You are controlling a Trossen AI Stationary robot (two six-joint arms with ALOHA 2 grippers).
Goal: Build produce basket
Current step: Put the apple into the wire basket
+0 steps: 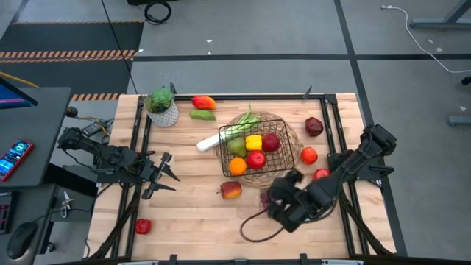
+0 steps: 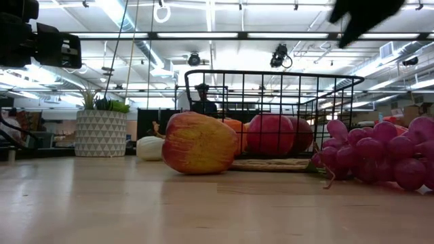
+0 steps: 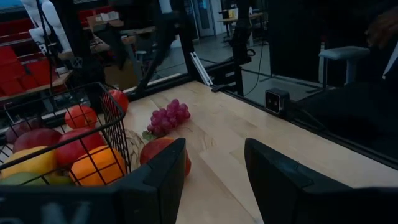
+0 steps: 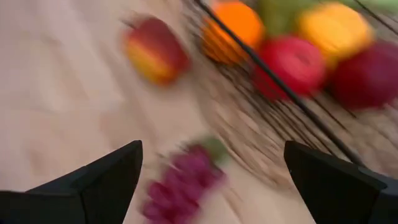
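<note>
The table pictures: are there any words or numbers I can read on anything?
No readable text anywhere.
The phone beside the table shows a lit screen, too small to read.
The basket, the fruit and the plant pot carry no labels.

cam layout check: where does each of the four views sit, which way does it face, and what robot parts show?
High: overhead, straight down; both arms, basket.
Low: tabletop level, across to the room; red-yellow apple, grapes; dark arm part at top.
Left wrist: past left tool, open, toward the basket.
Right wrist: past right tool, open, down at grapes.
Shared: all four show the grapes, apple, basket.
</note>
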